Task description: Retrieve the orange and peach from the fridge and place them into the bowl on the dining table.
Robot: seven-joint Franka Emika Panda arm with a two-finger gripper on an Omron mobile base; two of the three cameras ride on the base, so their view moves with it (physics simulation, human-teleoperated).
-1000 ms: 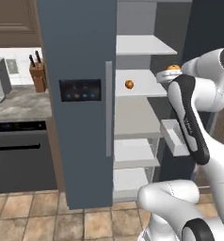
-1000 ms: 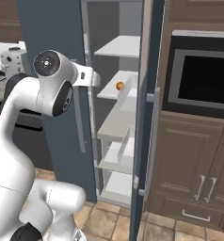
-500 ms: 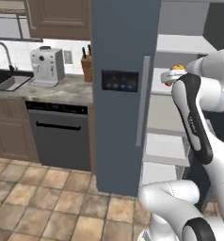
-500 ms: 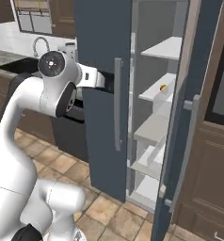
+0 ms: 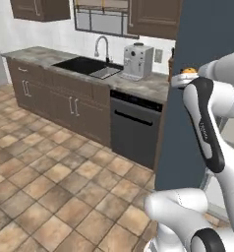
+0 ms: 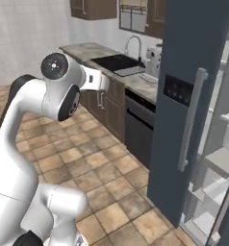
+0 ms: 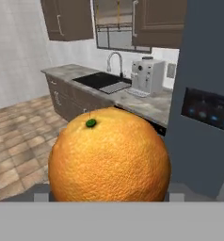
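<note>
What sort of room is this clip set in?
A rendered home kitchen, by the look of it: a counter with a sink and faucet, a coffee machine, and a tall slate-blue fridge over tiled floor.

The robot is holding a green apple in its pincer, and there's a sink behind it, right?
Not quite. It is an orange, not a green apple; only its tiny stem spot is green. The hand view shows it in the pincer, with the sink behind it.
</note>
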